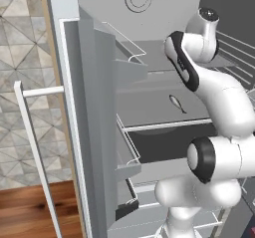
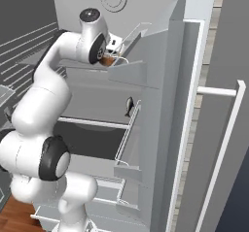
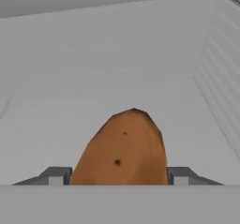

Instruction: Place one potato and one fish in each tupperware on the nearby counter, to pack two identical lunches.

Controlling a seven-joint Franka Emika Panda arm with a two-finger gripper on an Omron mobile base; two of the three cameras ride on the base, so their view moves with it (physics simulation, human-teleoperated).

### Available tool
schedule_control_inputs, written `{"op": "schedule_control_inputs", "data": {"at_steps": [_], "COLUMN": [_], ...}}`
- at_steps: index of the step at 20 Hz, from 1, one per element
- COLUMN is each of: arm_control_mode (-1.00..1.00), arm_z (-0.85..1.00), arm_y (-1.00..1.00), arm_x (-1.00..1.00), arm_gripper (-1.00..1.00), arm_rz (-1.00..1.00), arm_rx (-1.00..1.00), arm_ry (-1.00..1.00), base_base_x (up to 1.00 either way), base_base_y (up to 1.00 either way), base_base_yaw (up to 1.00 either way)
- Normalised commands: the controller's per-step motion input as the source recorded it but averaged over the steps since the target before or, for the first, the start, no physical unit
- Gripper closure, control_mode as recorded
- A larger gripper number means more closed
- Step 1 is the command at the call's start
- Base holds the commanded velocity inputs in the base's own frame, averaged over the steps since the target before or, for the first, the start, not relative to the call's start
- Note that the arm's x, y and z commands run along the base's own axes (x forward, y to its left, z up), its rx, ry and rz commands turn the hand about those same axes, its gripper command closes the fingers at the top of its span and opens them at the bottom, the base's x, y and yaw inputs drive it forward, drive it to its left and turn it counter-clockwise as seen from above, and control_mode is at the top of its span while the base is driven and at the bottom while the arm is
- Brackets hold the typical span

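An orange-brown potato (image 3: 124, 143) sits between my two finger tips on the pale upper shelf of an open fridge, and the jaws press on both of its sides. My gripper (image 3: 118, 176) is shut on it. From the right base view the gripper (image 2: 110, 56) reaches deep over that shelf, with a bit of the brown potato (image 2: 107, 60) showing under the hand. A small grey fish (image 1: 177, 103) lies on the shelf below, near its front edge; the fish (image 2: 129, 106) lies well under the hand. The tupperware and the counter are out of view.
The fridge door (image 1: 97, 107) stands open on the left with wire-railed door bins (image 1: 130, 58); its long white handle (image 1: 35, 147) juts out. A second door (image 2: 182, 105) with bins and handle (image 2: 221, 129) flanks the right. A dark drawer (image 1: 164, 142) lies below the fish shelf.
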Motion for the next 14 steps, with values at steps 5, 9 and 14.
{"op": "schedule_control_inputs", "data": {"at_steps": [5, 9, 14], "arm_control_mode": [-1.00, -1.00, -1.00], "arm_z": [-0.15, 0.00, 0.00], "arm_y": [0.46, 0.41, 0.24], "arm_x": [-1.00, -1.00, -1.00], "arm_gripper": [1.00, 1.00, 1.00], "arm_rz": [0.03, 0.10, 0.11], "arm_rx": [-0.01, -0.04, -0.03], "arm_ry": [-0.15, -0.13, -0.15], "base_base_x": [0.00, 0.00, 0.00], "base_base_y": [0.00, 0.00, 0.00], "base_base_yaw": [0.00, 0.00, 0.00]}}
